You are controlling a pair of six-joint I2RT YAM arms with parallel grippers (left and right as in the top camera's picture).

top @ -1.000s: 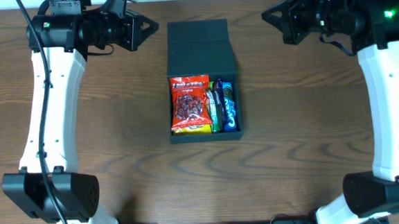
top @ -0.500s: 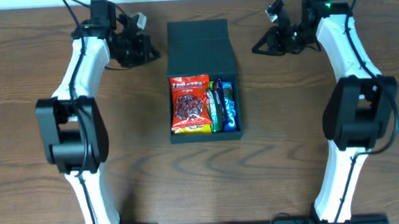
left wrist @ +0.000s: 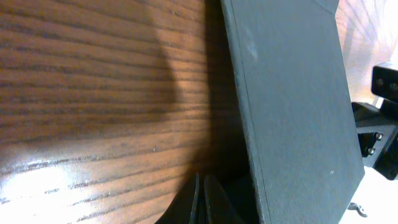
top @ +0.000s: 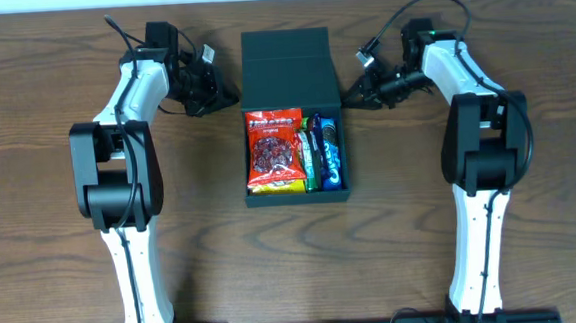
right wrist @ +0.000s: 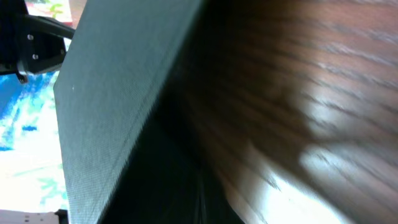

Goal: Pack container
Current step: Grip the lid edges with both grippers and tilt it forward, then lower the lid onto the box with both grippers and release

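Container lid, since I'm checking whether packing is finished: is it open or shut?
Open. The lid is swung back behind the container, and snack packets show inside.

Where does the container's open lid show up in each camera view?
Overhead: lid at top centre, directly above the snack-filled container.
Left wrist: lid is the dark slab filling the right side.
Right wrist: lid is the dark slab across the left.
Shared landmark: the wood-grain table beside the lid's edge.

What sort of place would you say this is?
Likely a robot test bench in a lab: a left arm and right arm at a plain wooden table, with one open box of snacks.
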